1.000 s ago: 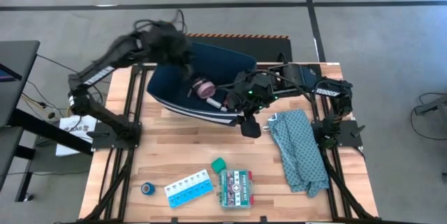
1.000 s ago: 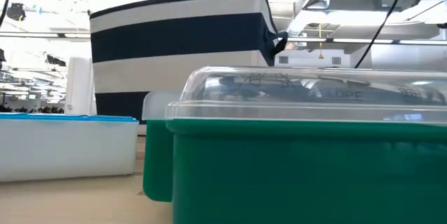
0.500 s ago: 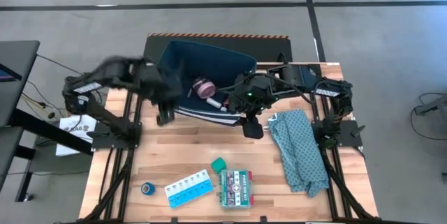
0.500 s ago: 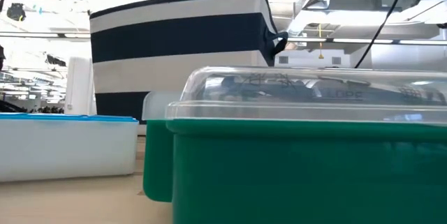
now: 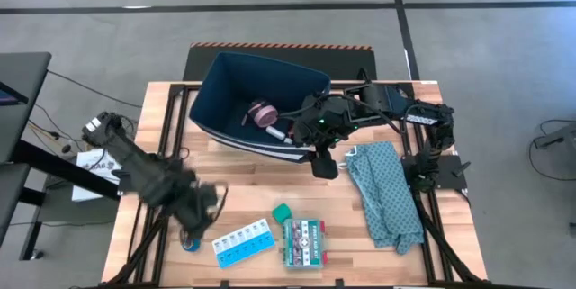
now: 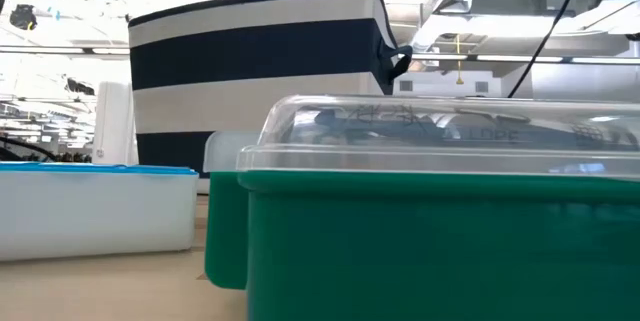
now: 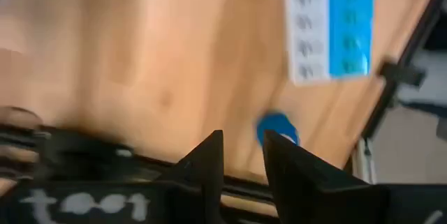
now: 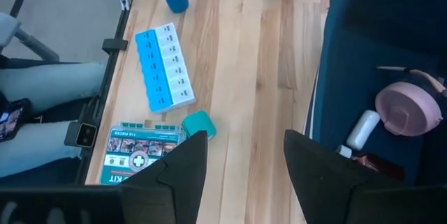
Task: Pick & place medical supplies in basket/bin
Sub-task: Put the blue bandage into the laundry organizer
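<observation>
The navy bin (image 5: 270, 86) stands at the table's far side; in the low view its striped wall (image 6: 260, 71) shows. Inside lie the pink roll (image 5: 263, 113) and a white bottle (image 5: 279, 132). At the near edge lie the blue tape roll (image 5: 188, 243), the light-blue pill organizer (image 5: 243, 242), the green-red box (image 5: 304, 242) and a teal bit (image 5: 282, 211). My left gripper (image 7: 241, 151) is open, well above the table just short of the blue tape roll (image 7: 277, 128). My right gripper (image 8: 241, 158) is open beside the bin's near right corner.
A green patterned cloth (image 5: 385, 190) lies on the table's right side. In the right wrist view a seated person's legs (image 8: 49, 88) show beyond the near edge. Bare wood lies between the bin and the near items. In the low view the box (image 6: 440, 231) fills the foreground.
My left arm has swung from above the bin's far left part, over the table's left side, down to the near left corner by the blue tape roll. The right arm and the items have stayed put.
</observation>
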You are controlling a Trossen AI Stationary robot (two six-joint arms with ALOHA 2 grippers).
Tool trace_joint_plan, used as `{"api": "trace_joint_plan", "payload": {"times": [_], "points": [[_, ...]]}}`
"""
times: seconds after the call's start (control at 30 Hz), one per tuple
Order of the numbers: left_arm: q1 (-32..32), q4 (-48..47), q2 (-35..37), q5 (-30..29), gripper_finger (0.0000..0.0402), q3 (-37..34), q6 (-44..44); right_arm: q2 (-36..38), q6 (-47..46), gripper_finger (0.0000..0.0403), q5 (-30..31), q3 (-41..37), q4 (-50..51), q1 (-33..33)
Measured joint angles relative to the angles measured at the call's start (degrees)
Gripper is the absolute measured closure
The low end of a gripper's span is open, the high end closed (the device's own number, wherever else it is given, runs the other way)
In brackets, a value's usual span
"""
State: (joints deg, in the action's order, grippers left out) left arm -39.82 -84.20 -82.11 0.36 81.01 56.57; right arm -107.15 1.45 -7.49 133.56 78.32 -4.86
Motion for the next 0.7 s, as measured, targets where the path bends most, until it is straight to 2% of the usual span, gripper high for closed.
{"api": "trace_joint_plan", "payload": {"times": [0.17,0.3,0.47,0.7], "points": [[-9.20,20.20,-0.08,5.45,0.0313,-9.54,11.02,0.00,0.02,0.0222,0.00,0.02,-2.00,0.11],[-14.50,31.58,-0.49,7.44,0.0313,-14.85,20.77,0.00,0.04,0.0221,0.02,0.02,-3.44,0.13],[-18.52,35.05,-0.49,4.22,0.0313,-19.96,27.68,0.00,0.04,0.0222,0.01,0.02,-4.72,0.13],[-19.64,36.86,-0.49,3.82,0.0313,-25.67,27.83,0.00,0.03,0.0220,0.01,0.02,-4.67,0.13]]}}
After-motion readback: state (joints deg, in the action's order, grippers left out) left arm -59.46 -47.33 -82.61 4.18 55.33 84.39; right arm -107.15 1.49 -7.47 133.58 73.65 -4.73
